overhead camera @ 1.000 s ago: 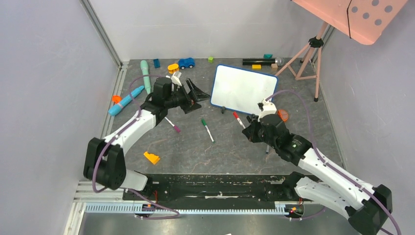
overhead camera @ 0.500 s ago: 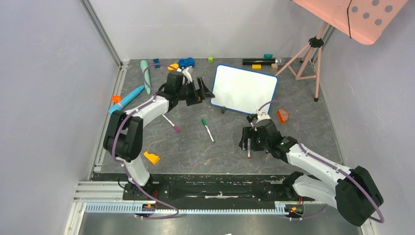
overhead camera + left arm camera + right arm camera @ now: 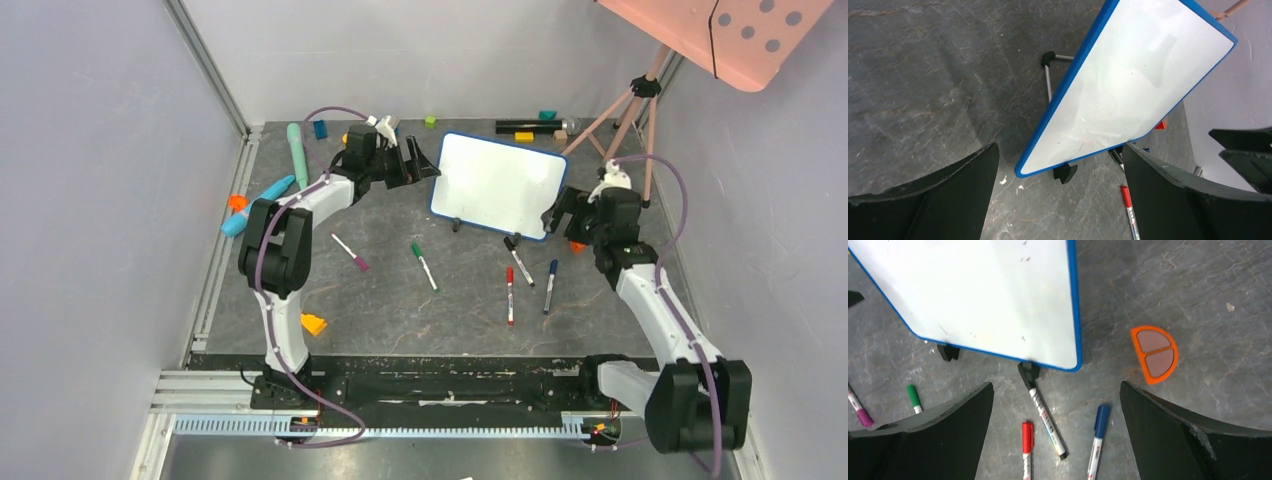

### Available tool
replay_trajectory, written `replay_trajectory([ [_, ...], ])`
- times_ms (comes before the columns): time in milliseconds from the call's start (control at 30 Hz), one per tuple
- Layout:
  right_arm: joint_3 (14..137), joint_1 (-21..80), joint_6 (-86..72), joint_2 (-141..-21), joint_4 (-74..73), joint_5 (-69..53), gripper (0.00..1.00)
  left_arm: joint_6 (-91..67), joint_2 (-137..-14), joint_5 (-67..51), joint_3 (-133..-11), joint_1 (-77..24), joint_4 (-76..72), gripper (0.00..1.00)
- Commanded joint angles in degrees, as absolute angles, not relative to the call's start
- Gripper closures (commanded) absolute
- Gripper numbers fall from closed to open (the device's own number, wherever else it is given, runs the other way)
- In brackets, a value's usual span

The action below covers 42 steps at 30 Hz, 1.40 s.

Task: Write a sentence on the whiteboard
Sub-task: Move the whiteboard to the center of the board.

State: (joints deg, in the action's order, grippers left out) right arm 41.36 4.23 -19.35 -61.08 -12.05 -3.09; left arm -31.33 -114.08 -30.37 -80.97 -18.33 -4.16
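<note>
The whiteboard [image 3: 497,183] stands tilted on small black feet at the back middle, blue-framed, its white face bare apart from faint smudges; the sentence is not in view. My left gripper [image 3: 418,165] hovers open at the board's left corner, and the left wrist view shows that corner [image 3: 1128,85] between its fingers [image 3: 948,195], untouched. My right gripper [image 3: 563,212] hangs open just off the board's right corner [image 3: 998,295]. Below its spread jaws [image 3: 1055,385] lie a red marker [image 3: 1027,442], a black marker [image 3: 1047,421] and a blue marker [image 3: 1098,437]. Neither gripper holds anything.
A green marker [image 3: 424,266] and a purple marker [image 3: 351,252] lie left of centre. An orange half-round piece [image 3: 1154,353] sits by the right gripper. A pink tripod [image 3: 628,120] stands at the back right, small toys line the back wall, and a yellow wedge [image 3: 312,323] lies front left.
The right gripper opened, left the red marker on the floor, and swung from front centre back to the board's right corner. The left arm reached further back toward the board's left corner.
</note>
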Motion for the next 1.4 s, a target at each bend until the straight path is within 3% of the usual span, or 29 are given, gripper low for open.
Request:
replay_trajectory([
  [0,41.4,-1.9,-18.5,-65.4,0.4,-14.8,0.02,-27.5,-117.4,-36.2,-85.7,-18.2,-9.0,0.03],
  [233,41.4,-4.6,-18.4,-76.2,13.4,-22.3,0.05,-26.8,-122.2,-41.0,-88.6,-18.2,-11.1,0.11],
  [433,45.0,-5.1,-17.0,-82.7,14.2,-23.9,0.22,-27.3,-125.6,-41.7,-91.3,-18.1,-12.0,0.16],
  [633,45.9,-5.1,-17.2,-85.4,15.1,-24.4,0.28,-28.4,-128.0,-44.2,-94.0,-17.8,-12.3,0.35],
  [933,46.6,-4.3,-17.6,-88.8,17.1,-27.2,0.42,-27.1,-129.6,-45.5,-94.7,-17.8,-12.3,0.43],
  [1033,47.0,-3.7,-17.7,-89.7,17.4,-27.4,0.47,-26.5,-130.4,-47.0,-94.8,-17.8,-12.2,0.5],
  [1200,47.0,-2.4,-17.7,-90.4,17.1,-27.0,0.53,-24.8,-128.8,-47.4,-93.1,-17.8,-12.0,0.61],
  [1367,46.4,-1.2,-17.2,-90.4,16.6,-26.6,0.55,-20.9,-125.7,-46.4,-90.2,-17.7,-10.1,0.63],
])
